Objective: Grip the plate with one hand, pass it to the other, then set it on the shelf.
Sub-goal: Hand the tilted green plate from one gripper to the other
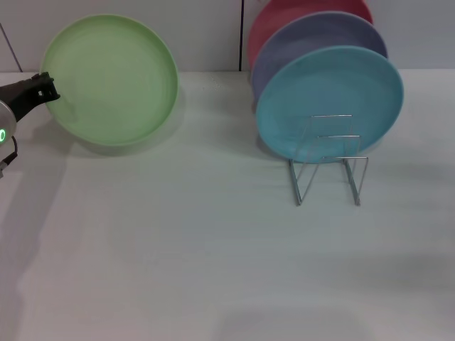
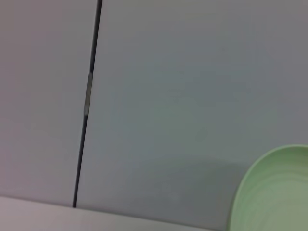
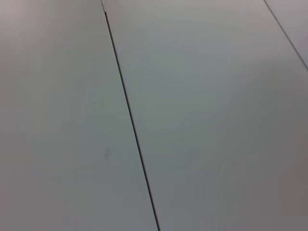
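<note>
Reaching in from the left edge of the head view, your left gripper points its dark tip at the plate, meeting its left rim; it grips the plate there. That green plate stands tilted at upper left, leaning toward the wall. In the left wrist view its rim fills the lower right corner. At right centre, the shelf holds a blue plate and others behind. Your right arm is out of sight.
</note>
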`<control>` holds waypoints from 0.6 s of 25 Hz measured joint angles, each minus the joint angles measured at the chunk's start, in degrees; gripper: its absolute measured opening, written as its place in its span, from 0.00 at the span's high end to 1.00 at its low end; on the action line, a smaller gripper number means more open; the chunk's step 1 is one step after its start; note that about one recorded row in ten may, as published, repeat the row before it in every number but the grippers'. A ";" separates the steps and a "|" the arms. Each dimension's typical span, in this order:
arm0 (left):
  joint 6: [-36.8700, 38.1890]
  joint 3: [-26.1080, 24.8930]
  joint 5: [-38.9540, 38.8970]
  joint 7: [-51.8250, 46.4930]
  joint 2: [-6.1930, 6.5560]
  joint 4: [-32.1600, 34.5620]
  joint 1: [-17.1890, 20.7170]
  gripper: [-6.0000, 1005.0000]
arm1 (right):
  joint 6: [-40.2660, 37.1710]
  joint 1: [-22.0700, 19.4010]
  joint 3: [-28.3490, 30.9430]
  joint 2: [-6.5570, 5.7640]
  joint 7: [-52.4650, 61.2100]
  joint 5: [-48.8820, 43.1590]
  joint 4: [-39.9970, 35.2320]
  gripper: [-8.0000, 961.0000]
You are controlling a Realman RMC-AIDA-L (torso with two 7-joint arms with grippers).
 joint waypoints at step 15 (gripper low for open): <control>10.95 6.15 0.67 0.12 0.23 -5.45 3.38 0.96 | 0.75 0.49 -0.02 -0.22 -0.08 0.00 0.05 0.35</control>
